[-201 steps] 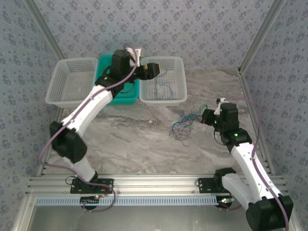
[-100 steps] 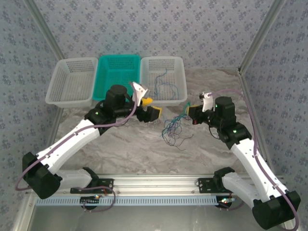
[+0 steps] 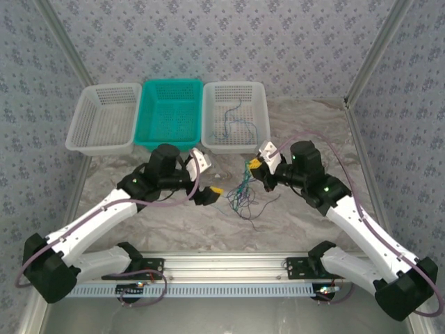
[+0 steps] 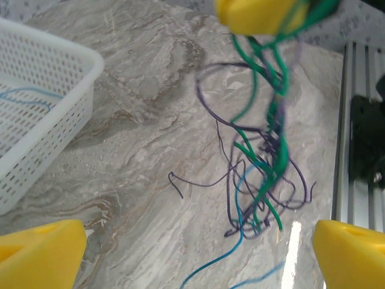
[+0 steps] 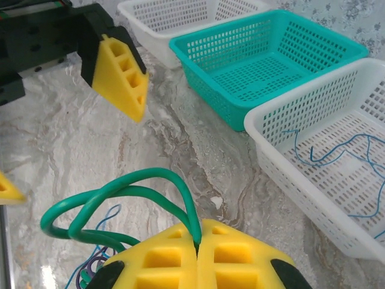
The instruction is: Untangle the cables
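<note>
right wrist view has the right fingers (image 5: 197, 256) pinched shut on the cables (image 5: 114, 198), with two green loops bulging out just above the seam. left wrist view shows the tangle hanging straight down from those yellow tips, green, blue and dark strands twisted together, the lower ends lying on the marbled counter (image 4: 138, 90). top external view puts the left fingers (image 3: 208, 193) just beside the tangle and level with the right fingers, spread wide and holding nothing. beyond the right fingers stands a white basket (image 3: 236, 146) with a few loose blue strands (image 3: 233, 125) in it. a teal basket (image 3: 170, 115) sits beyond the left fingers, with another white basket (image 3: 103, 118) further to their left.
</note>
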Robot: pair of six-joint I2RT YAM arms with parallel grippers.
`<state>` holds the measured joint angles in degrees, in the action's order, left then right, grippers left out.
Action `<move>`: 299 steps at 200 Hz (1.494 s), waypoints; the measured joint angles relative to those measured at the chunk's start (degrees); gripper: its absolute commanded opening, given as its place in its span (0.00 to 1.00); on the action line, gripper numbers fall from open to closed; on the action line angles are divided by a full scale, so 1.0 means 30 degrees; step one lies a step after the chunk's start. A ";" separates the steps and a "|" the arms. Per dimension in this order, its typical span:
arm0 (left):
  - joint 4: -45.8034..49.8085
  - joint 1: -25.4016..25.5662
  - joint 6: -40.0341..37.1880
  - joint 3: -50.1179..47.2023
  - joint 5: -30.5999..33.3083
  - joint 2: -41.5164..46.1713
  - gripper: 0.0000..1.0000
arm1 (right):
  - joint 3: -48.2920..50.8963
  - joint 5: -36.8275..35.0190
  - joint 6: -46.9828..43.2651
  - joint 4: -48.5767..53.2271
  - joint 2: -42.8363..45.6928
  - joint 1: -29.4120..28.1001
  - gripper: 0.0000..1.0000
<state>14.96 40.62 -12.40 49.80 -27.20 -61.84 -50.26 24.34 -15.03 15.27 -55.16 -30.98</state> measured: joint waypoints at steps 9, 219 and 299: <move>0.0044 0.0000 -0.0838 -0.0291 -0.0131 0.0175 0.92 | -0.0168 0.0007 -0.0335 0.0007 -0.0175 -0.0029 0.00; -0.0940 0.0495 -0.3388 -0.1239 0.4146 -0.0809 0.00 | 0.1027 -0.7963 0.3439 -0.1858 0.0707 0.1399 0.00; -0.3249 -0.1428 0.0211 -0.2586 0.6448 0.2324 0.00 | 0.3177 -1.2495 1.4775 0.0495 0.2091 0.9413 0.00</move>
<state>5.21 36.34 -11.77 42.04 -7.86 -54.87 -40.73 -13.15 29.30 16.75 -48.88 -2.74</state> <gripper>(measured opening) 0.056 0.049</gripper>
